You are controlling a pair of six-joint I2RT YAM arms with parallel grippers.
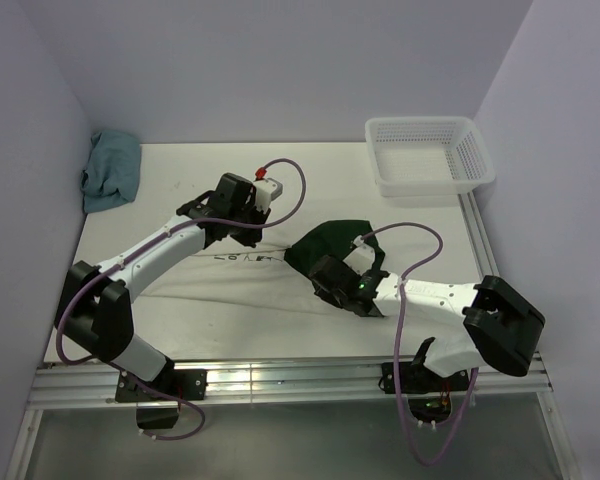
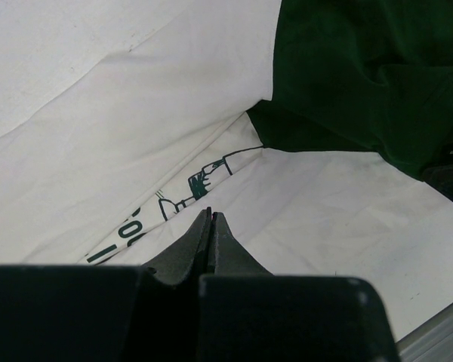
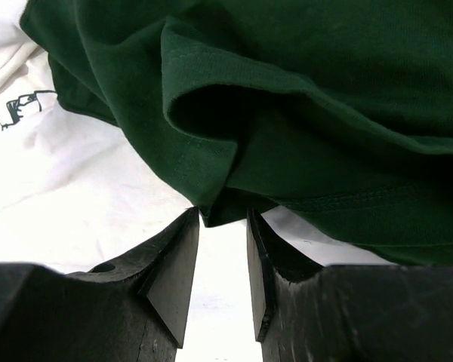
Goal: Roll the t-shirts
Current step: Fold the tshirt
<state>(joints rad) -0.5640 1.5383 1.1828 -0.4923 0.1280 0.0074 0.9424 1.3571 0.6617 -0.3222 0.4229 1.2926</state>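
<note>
While the t-shirt (image 1: 230, 290) lies lengthwise left to right across the near surface (image 1: 310, 170), its green sleeve (image 1: 330, 240) pointing right, the left tool (image 2: 211, 219) hangs closed tip to tip well above it. The right tool (image 3: 223, 226), narrowly parted, meets the sleeve's hem.

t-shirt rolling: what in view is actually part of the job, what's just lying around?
Job:
cream t-shirt with green sleeve
left gripper, shut, by the chest print
right gripper, open at the sleeve's edge

Lying about:
teal cloth, far left corner
white plastic basket, far right
</note>
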